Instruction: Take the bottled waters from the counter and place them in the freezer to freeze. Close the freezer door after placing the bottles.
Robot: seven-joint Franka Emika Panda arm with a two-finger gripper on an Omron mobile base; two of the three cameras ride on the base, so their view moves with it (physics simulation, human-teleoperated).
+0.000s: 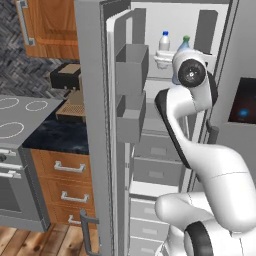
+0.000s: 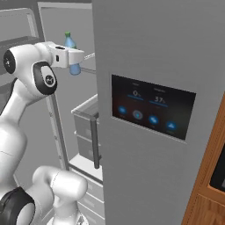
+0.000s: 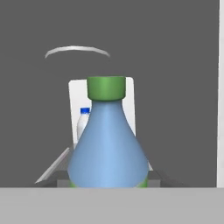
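Note:
The freezer [image 1: 155,127] stands open, and its tall grey freezer door [image 1: 92,130] is swung out to the left with grey bins on its inner face. My arm reaches in at upper-shelf height. The gripper [image 2: 73,58] is shut on the bluish bottled water with the green cap [image 2: 69,44] [image 3: 108,144] [image 1: 185,42], held upright. The white bottle with the blue cap [image 1: 164,42] [image 3: 82,124] stands on the shelf just behind and left of it. Left of the door lies the black marbled counter [image 1: 57,136]. My fingertips are hidden in the hand view.
The grey door with the blue-lit panel [image 2: 151,107] stands shut on the right, close to my arm. Grey freezer drawers [image 1: 156,170] lie below the shelf. A stovetop [image 1: 20,115], a dark box [image 1: 65,76] on the counter and wooden drawers [image 1: 67,185] are on the left.

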